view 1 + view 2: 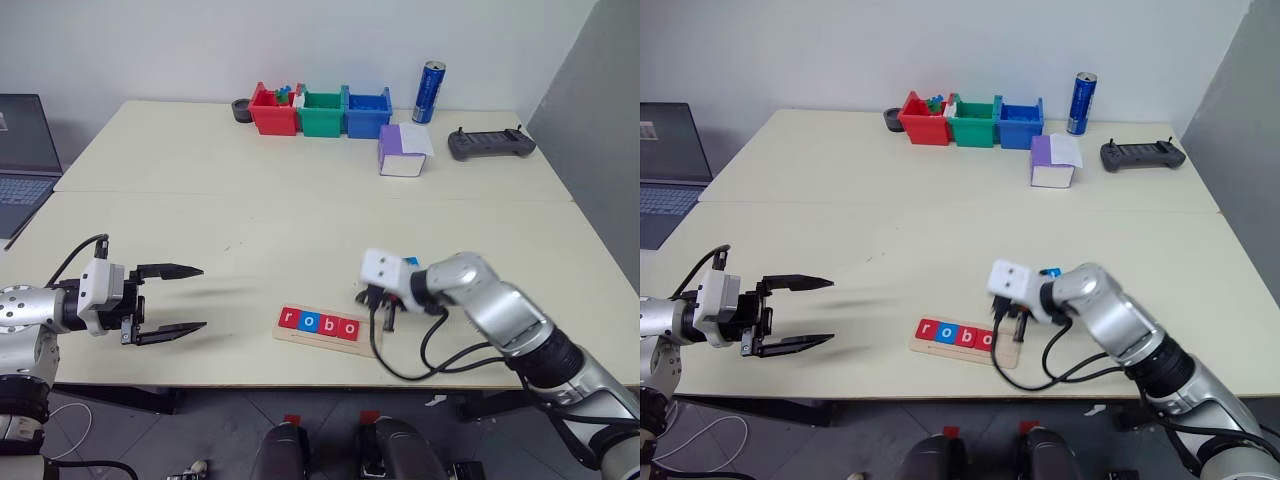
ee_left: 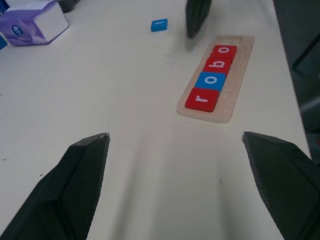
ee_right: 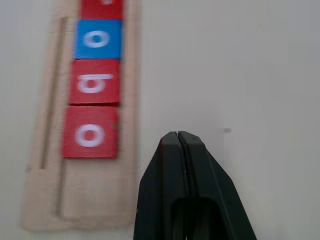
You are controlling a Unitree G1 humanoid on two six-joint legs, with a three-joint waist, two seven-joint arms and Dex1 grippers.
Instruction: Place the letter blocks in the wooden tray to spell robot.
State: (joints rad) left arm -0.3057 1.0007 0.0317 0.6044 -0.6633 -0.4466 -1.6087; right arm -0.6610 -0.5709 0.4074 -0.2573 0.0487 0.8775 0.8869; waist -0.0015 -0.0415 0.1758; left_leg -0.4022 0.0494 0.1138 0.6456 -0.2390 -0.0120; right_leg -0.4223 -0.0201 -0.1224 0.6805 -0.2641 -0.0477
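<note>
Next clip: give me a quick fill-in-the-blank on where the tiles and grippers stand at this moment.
1. The wooden tray holds ____ letter blocks.
2. The tiles in it read r, o, b, ____.
3. The loose tile lying on the table is coloured ____.
4. The left gripper is ____, while the right gripper is shut and empty.

Missing words: four; o; blue; open

bright even light, soft shadows, slight blur
</note>
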